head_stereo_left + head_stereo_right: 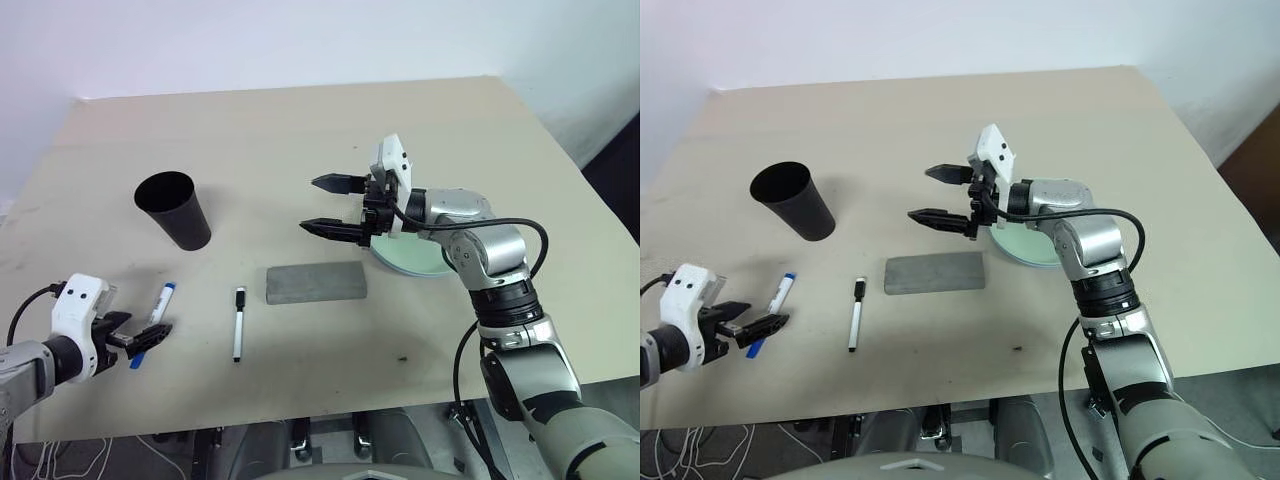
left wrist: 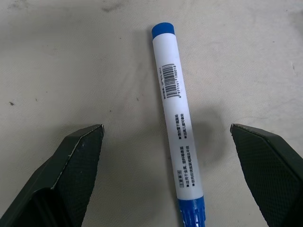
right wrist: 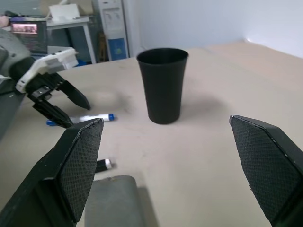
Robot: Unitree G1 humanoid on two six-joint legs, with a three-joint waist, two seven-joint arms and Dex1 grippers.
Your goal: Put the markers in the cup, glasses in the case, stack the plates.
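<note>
The black cup stands upright at the left of the table. Near the front left edge lies the blue-capped marker, between the fingers of my open left gripper, which touches nothing. The black-capped marker lies alone to its right. The grey case lies flat at the centre with its lid down. My right gripper hangs open and empty above the table, pointing toward the cup. A pale mint green plate sits under my right wrist, partly hidden. The glasses are out of view.
The beige table ends at a front edge just behind my left gripper. In the right wrist view, shelves and a monitor stand beyond the table's left side.
</note>
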